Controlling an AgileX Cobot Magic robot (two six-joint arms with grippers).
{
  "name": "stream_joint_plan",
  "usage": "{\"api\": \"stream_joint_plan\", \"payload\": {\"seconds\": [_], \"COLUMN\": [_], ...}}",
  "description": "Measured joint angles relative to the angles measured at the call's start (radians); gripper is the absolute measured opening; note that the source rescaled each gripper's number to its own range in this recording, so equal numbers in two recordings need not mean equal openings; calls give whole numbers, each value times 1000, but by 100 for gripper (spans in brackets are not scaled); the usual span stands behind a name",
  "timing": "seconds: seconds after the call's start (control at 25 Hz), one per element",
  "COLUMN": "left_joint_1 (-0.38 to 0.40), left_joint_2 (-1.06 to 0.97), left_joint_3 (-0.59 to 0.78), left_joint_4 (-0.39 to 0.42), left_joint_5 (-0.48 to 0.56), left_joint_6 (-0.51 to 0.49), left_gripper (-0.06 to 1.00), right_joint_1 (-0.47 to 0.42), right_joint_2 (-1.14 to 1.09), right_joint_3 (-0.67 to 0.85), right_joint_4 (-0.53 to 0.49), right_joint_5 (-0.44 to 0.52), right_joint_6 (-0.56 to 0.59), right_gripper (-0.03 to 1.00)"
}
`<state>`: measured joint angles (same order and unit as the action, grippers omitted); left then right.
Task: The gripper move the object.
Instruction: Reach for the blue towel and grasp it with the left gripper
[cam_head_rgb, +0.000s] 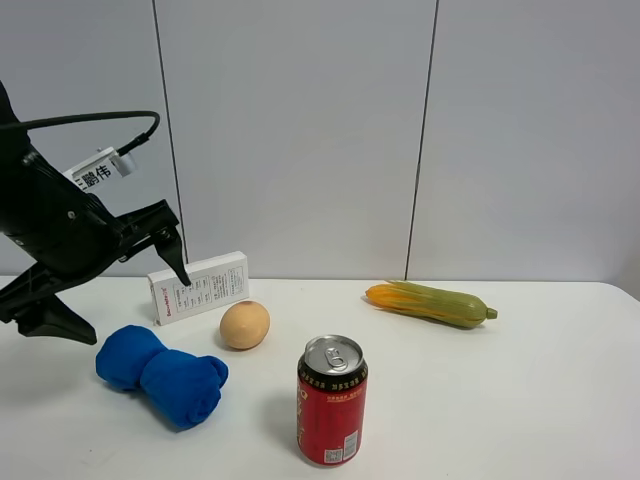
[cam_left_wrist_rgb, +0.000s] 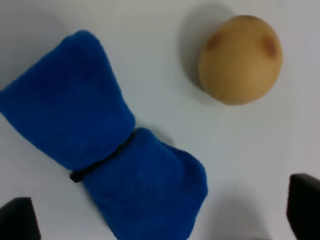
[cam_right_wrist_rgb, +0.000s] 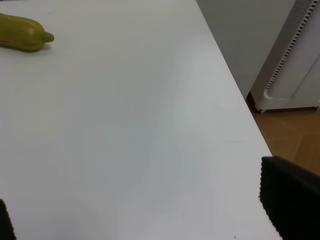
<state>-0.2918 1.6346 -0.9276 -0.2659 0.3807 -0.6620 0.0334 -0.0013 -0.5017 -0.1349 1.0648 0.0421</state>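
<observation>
My left gripper (cam_head_rgb: 135, 305) hangs spread wide, holding nothing. The cloth (cam_head_rgb: 160, 375) lies on the table (cam_head_rgb: 500, 400) right under its gap, with the egg (cam_head_rgb: 245, 325) just beside. The right gripper (cam_right_wrist_rgb: 150, 215) is also spread and empty.

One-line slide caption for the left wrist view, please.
Open left gripper over the blue cloth bundle; tan egg lies apart from it on the white table.

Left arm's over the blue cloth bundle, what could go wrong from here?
The egg lies beside the blue cloth bundle, so a finger of the open left gripper might knock it rolling. The bundle is soft and two-lobed; pinched on one lobe, the other could sag and drag toward the red can.
</observation>
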Motion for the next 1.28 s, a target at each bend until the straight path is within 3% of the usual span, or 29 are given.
{"api": "stream_joint_plan", "payload": {"seconds": [0.16,0.28,0.52,0.92,1.28], "left_joint_1": [0,0,0,-7,-75], "left_joint_2": [15,24,60,103,201], "left_joint_3": [0,0,0,0,-2], "left_joint_4": [22,100,214,138,122], "left_joint_5": [-22,-21,22,-49,-59], "left_joint_6": [-148,-245,-292,-353,-356], "left_gripper": [100,100,100,100,100], "right_joint_1": [0,0,0,0,0], "right_joint_2": [0,0,0,0,0], "right_joint_3": [0,0,0,0,0], "right_joint_4": [0,0,0,0,0], "right_joint_5": [0,0,0,0,0], "right_joint_6": [0,0,0,0,0], "right_gripper": [100,100,100,100,100]}}
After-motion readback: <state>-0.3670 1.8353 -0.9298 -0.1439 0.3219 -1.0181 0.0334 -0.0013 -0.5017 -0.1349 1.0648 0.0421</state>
